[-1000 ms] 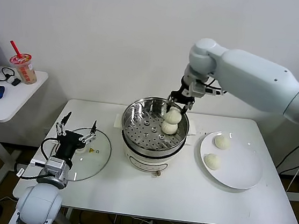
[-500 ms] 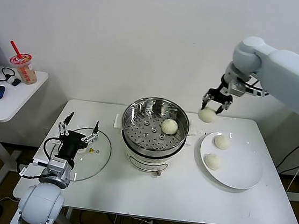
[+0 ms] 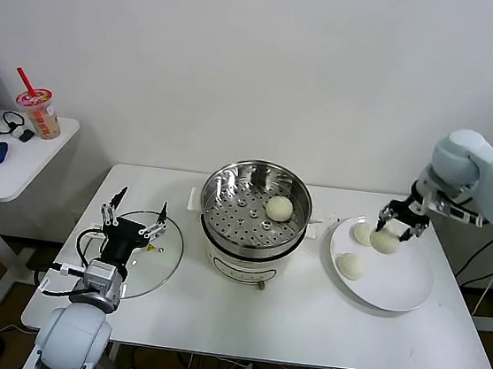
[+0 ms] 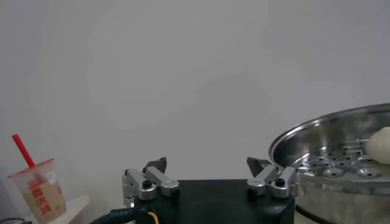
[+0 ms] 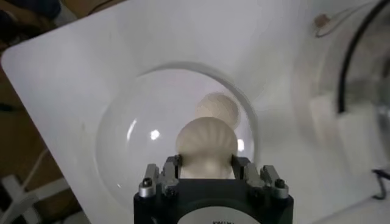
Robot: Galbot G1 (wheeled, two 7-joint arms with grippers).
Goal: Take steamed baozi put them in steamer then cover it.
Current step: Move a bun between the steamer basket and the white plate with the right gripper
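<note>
Over the plate (image 3: 395, 286) at the right, the right gripper (image 3: 400, 223) has its fingers clamped on a bun (image 3: 384, 241). Next: set it down on the plate, beside the buns there. Left gripper (image 3: 135, 217) waits, fingers apart, above the lid (image 3: 163, 255).

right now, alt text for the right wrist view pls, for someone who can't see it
The right gripper is shut on a steamed baozi, held above a white plate. A second baozi lies on the plate just beyond it, and the plate rests on a white table.
</note>
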